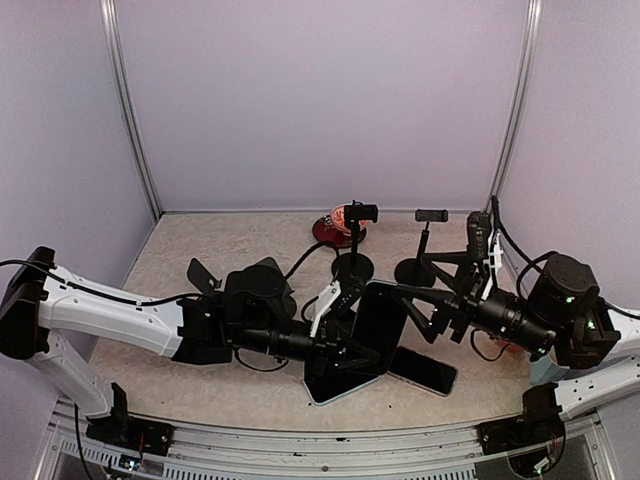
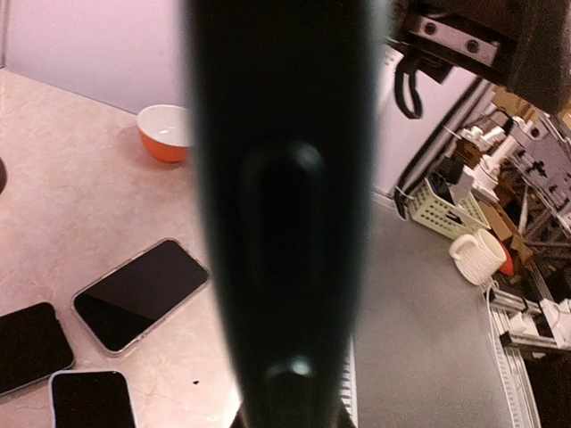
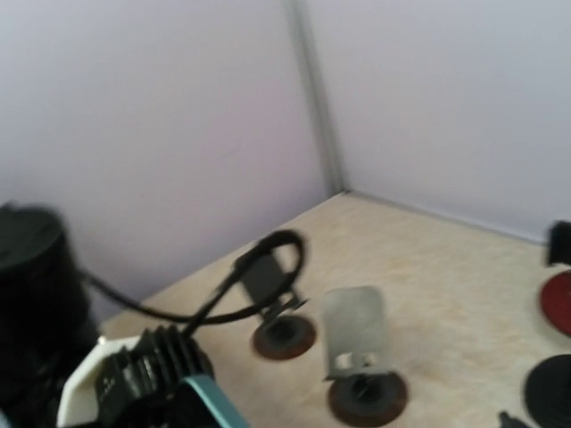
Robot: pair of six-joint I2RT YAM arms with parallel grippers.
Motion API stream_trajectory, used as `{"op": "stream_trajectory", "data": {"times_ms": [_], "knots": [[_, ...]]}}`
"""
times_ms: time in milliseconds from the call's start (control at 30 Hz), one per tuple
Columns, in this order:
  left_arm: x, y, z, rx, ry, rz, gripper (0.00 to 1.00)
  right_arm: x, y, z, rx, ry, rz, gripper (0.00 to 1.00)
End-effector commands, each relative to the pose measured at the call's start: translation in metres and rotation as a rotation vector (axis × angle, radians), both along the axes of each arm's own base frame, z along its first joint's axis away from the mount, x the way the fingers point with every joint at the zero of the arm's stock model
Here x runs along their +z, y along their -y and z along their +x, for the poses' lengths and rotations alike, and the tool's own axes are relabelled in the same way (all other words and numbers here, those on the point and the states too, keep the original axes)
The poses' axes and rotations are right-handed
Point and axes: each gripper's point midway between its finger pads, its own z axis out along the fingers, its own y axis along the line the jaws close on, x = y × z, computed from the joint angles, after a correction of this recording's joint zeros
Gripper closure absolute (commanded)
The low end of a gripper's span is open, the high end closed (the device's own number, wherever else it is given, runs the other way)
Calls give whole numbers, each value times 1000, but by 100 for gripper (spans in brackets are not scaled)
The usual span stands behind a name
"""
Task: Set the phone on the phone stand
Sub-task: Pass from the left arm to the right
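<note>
Top external, item one: phone (image 1: 380,322), clenched upright in my left fingers (image 1: 345,350), long axis near vertical, above the surface (image 1: 220,240). Item two: right fingers (image 1: 425,310), released, just right of it. Item three: phone stand (image 1: 354,240), just beyond (far side), left arm nearer.

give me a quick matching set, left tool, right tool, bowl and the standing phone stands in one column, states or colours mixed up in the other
1 left tool
2 right tool
3 bowl

a orange outside, white inside
b open
c shut on the phone

Pairs: 1-c, 2-b, 3-a
</note>
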Motion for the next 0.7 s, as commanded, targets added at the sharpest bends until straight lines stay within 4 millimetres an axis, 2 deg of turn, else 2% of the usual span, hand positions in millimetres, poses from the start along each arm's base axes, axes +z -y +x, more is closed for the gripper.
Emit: {"op": "stream_trajectory", "data": {"times_ms": [0, 267, 367, 667], "knots": [[32, -5, -34, -212, 77, -112, 100, -2, -22, -23, 162, -1, -60, 0], [40, -16, -45, -258, 84, -156, 100, 11, -40, -45, 317, -29, -27, 1], [40, -18, -48, -274, 84, -157, 100, 14, -44, -47, 346, -44, -18, 7], [45, -23, -52, -291, 82, -183, 100, 2, -63, -51, 434, -99, -35, 22]]}}
